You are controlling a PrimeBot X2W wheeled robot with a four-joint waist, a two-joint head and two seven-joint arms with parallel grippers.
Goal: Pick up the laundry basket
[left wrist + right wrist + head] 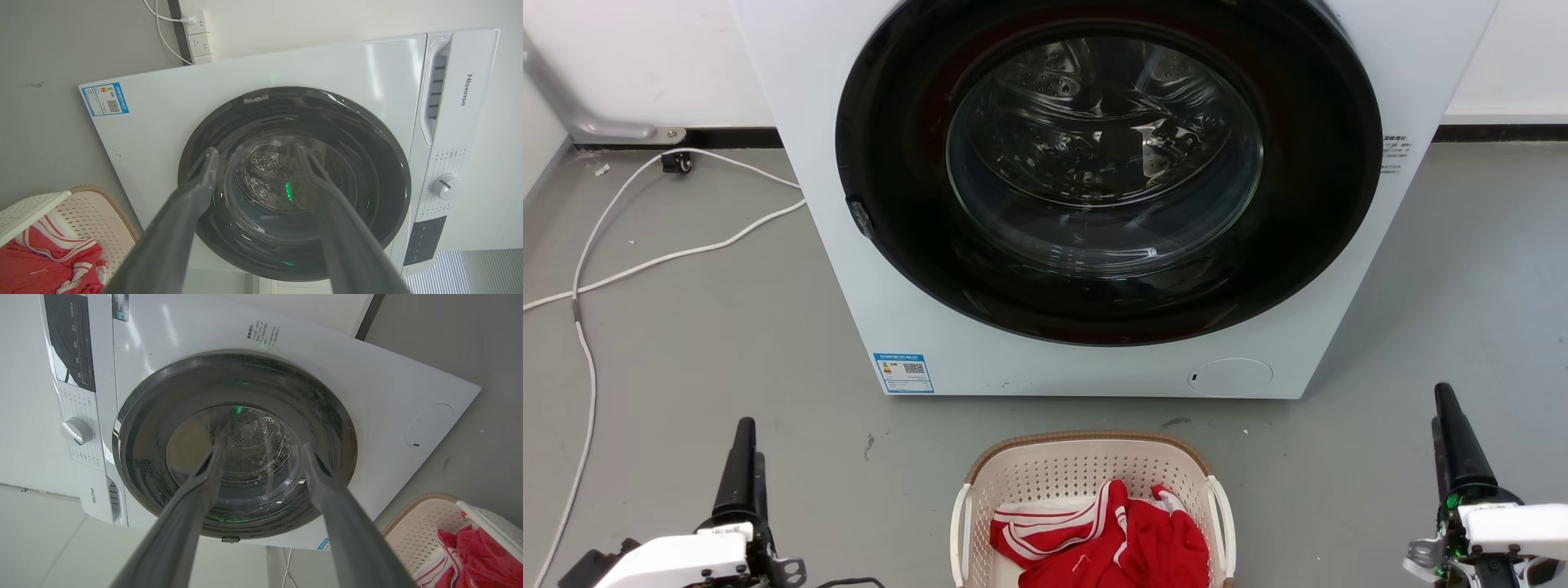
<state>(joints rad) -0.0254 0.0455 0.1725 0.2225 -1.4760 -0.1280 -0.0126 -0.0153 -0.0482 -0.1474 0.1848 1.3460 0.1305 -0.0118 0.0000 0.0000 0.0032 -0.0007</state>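
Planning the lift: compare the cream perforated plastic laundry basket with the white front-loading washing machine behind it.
The cream perforated plastic laundry basket is far smaller than the white front-loading washing machine. The basket is open-topped, holding red-and-white cloth; the washer's glass door is shut. Both stand on grey floor.

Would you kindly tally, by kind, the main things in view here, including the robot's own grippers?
Washing machine: 1
Laundry basket: 1
Heap of red-and-white clothing, lying in the basket: 1
Grippers: 2, the left gripper and the right gripper, both open
Total: 5
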